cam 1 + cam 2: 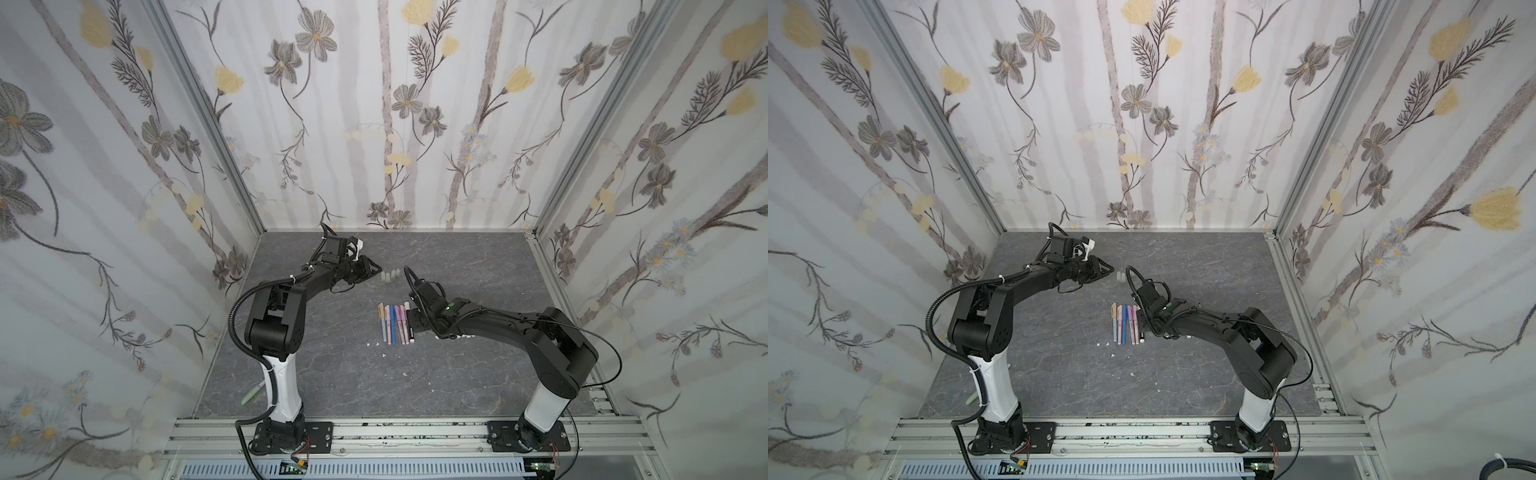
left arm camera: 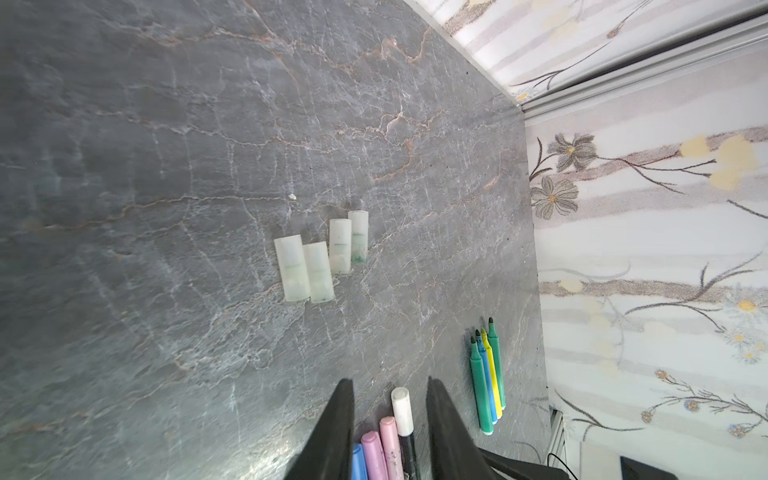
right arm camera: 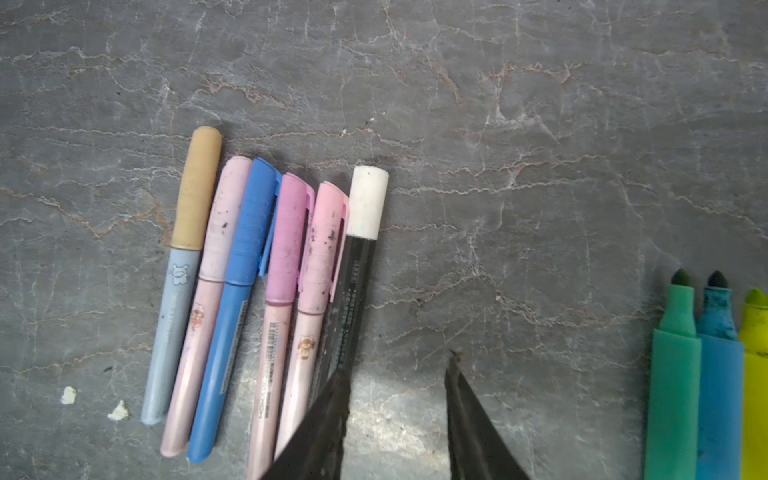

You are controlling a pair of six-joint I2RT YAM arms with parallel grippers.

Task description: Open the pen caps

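Note:
Six capped pens (image 3: 257,291) lie side by side; their caps are tan (image 3: 198,187), pale pink (image 3: 226,216), blue (image 3: 254,216), purple (image 3: 291,237), pink (image 3: 326,245) and white (image 3: 368,201). In both top views this row of pens (image 1: 395,324) (image 1: 1127,324) sits mid-table. Several loose translucent caps (image 2: 320,257) (image 1: 388,276) lie further back. My right gripper (image 3: 399,365) (image 1: 415,326) hangs open and empty just beside the black-and-white pen (image 3: 347,299). My left gripper (image 2: 388,380) (image 1: 377,268) stands open near the loose caps, holding nothing.
Uncapped green, blue and yellow markers (image 2: 488,374) (image 3: 706,374) lie beside the pens, mostly under my right arm in both top views. A pale green marker (image 1: 252,395) rests by the left arm's base. Small white specks (image 3: 68,395) dot the grey table (image 1: 332,374). Walls enclose three sides.

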